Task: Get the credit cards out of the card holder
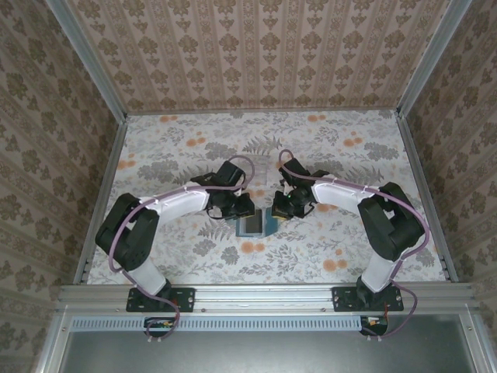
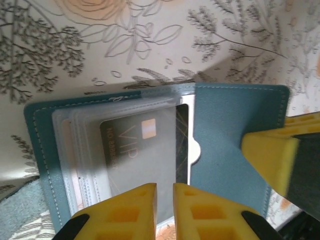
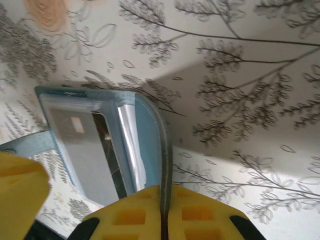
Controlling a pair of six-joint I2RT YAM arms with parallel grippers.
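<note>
A: Where is the holder point(image 1: 253, 226) found?

B: It is laid open on the desk point(image 1: 326, 256), in the middle and a bit to the near side. Its long side is run from left to right.

A: How is it held?

B: Its right flap is pinched tight by the right hand point(image 3: 162, 217), so it is held open.

A: What is to be taken out?

B: A dark card point(image 2: 135, 150) is seen in the clear sleeve on the left half. The left hand point(image 2: 165, 212) is set right at that card's edge, so it is the nearer one. Its fingers are nearly together, with nothing between them. The card is not yet gripped. The card would likely have to be pulled toward that hand.
</note>
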